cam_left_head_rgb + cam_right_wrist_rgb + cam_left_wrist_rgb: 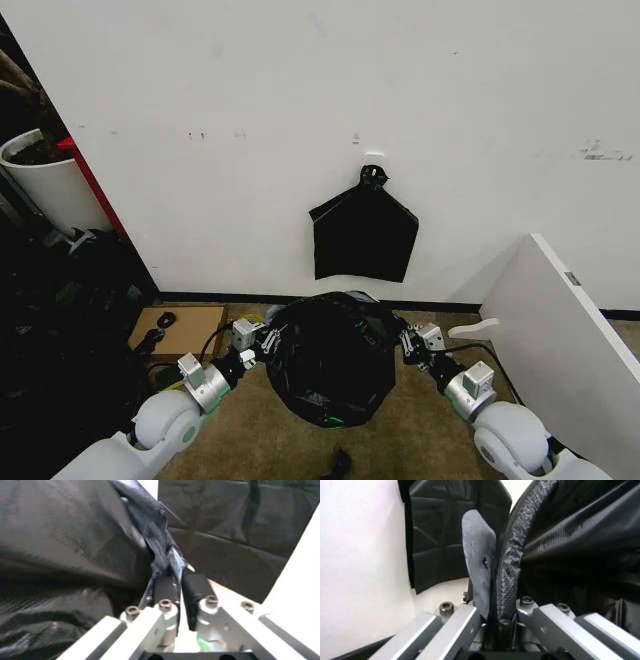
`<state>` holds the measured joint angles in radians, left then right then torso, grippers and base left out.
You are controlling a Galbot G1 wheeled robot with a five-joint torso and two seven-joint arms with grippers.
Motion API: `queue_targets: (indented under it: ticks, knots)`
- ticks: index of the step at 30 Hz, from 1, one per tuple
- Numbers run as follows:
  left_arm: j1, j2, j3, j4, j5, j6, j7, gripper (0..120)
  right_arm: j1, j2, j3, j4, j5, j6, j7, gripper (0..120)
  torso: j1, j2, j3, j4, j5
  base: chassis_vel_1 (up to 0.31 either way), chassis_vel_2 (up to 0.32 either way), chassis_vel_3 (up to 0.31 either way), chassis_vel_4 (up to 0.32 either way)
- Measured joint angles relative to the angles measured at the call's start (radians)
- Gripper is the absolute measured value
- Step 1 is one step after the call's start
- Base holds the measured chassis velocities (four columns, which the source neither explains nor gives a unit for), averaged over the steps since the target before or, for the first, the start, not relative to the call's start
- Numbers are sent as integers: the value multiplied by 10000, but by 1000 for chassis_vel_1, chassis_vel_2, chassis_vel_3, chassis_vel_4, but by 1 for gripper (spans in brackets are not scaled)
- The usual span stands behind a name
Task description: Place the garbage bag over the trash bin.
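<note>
Garbage bag [332, 360] stretched between left hand [266, 342] & right hand [407, 343], each pinching its rim, above brown floor [270, 445] (white wall [300, 100] behind).

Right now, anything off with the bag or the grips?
Nothing stands out. The bag hangs spread between the left end effector and right end effector, each shut on a pinched edge. A hint of green shows at its bottom, likely the bin. The flat black bundle hangs on the wall behind, apart.
</note>
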<state>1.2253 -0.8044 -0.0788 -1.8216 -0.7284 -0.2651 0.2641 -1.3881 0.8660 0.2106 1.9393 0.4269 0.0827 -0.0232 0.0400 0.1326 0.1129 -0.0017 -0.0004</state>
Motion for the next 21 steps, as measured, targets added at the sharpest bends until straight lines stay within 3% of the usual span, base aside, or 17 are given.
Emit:
queue_targets:
  ticks: [12,21]
  knots:
    - [-110,-12,-62,310,-41,357,-724,1,-161,-100,533,-210,783,902,-819,52,0,0,0,2,-1,0,0,0,0]
    - [-199,-43,-26,324,-182,463,-882,1,-249,-244,919,-424,1041,1208,-1734,80,0,0,0,1,-2,0,0,0,0]
